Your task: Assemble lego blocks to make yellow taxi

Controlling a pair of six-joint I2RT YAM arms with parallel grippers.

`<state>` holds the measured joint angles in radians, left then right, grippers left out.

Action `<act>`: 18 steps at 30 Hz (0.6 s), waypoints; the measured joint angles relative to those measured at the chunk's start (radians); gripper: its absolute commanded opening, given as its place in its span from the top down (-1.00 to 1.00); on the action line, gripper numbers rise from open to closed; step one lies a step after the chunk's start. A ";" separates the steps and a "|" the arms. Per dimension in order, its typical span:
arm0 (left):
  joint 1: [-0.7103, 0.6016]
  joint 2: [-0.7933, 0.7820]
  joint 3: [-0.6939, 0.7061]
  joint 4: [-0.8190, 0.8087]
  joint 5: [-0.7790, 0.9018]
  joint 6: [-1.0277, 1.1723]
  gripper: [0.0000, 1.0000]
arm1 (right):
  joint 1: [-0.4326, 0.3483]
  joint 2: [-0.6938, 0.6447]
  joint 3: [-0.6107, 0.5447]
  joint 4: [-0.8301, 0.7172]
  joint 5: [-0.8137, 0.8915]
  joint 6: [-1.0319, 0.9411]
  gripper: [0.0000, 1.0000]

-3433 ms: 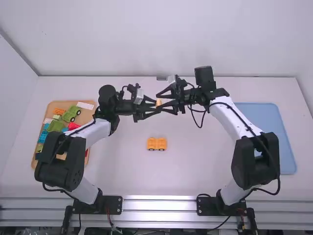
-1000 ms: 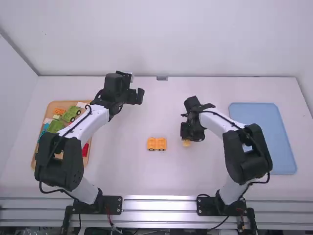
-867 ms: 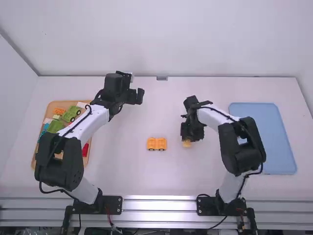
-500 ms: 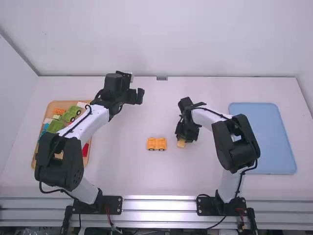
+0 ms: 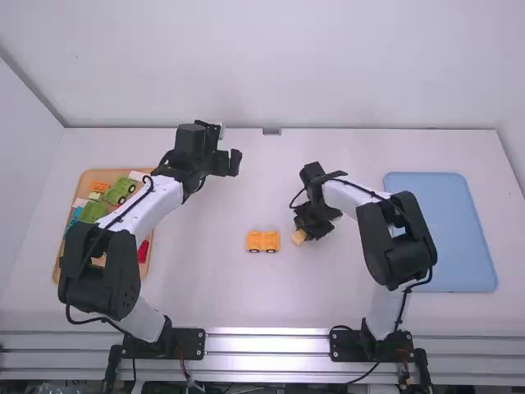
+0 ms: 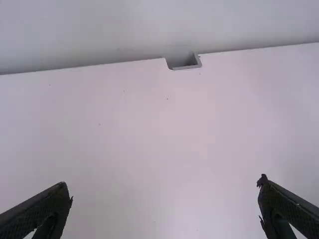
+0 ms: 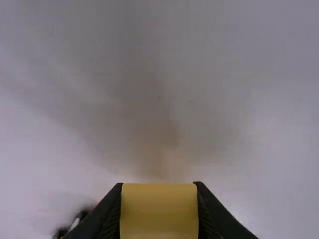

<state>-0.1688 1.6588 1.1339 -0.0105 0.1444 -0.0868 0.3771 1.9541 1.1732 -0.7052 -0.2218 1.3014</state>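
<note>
My right gripper [image 5: 304, 234] is low over the middle of the table, just right of the orange-yellow wheeled base [image 5: 262, 241], with a small yellow block [image 5: 299, 237] at its fingertips. In the right wrist view the yellow block [image 7: 159, 211] is clamped between the two fingers of my right gripper [image 7: 159, 199]. My left gripper [image 5: 232, 162] is held over the back left of the table, apart from the blocks. The left wrist view has my left gripper [image 6: 164, 191] with its fingers wide apart and bare table between them.
An orange tray [image 5: 153, 190] of mixed blocks, with green [image 5: 93, 211], blue and red ones among them, lies at the far left, partly behind the left arm. At the right is a flat blue tray [image 5: 447, 222].
The two grippers, earlier together at the small block, have separated. The right one came down toward the camera with the block, then shifted left and turned. The wheeled base stayed put.
</note>
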 measured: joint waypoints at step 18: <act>0.000 0.000 0.000 0.004 0.000 0.000 -0.98 | 0.000 0.000 0.000 0.000 0.026 0.323 0.47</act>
<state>-0.1684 1.6588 1.1343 -0.0067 0.1444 -0.0864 0.3771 1.9541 1.1732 -0.7048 -0.1963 1.6241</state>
